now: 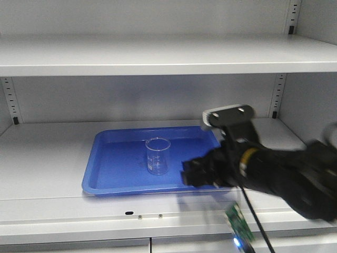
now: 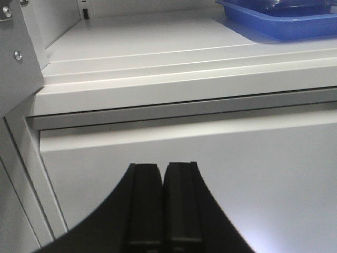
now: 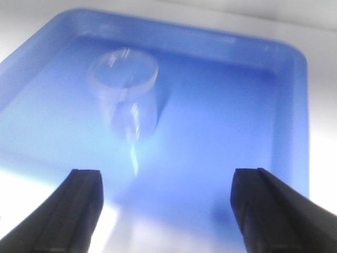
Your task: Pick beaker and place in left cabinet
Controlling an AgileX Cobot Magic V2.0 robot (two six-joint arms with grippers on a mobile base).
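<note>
The clear glass beaker (image 1: pixel 157 156) stands upright in a blue tray (image 1: pixel 113 179) on a shelf of the light grey cabinet (image 1: pixel 158 55). It also shows in the right wrist view (image 3: pixel 125 92), blurred, beyond and left of centre between the jaws. My right gripper (image 1: pixel 192 174) is open and empty, just right of the beaker over the tray's front right part; in its own view the gripper (image 3: pixel 168 184) has both fingers wide apart. My left gripper (image 2: pixel 164 174) is shut and empty, low in front of the cabinet below the shelf edge.
The tray's corner (image 2: pixel 279 21) shows at the top right of the left wrist view. A slotted rail (image 1: pixel 277 95) runs up the back right corner and another (image 1: pixel 9 100) up the back left. An upper shelf (image 1: pixel 158 63) hangs above the tray.
</note>
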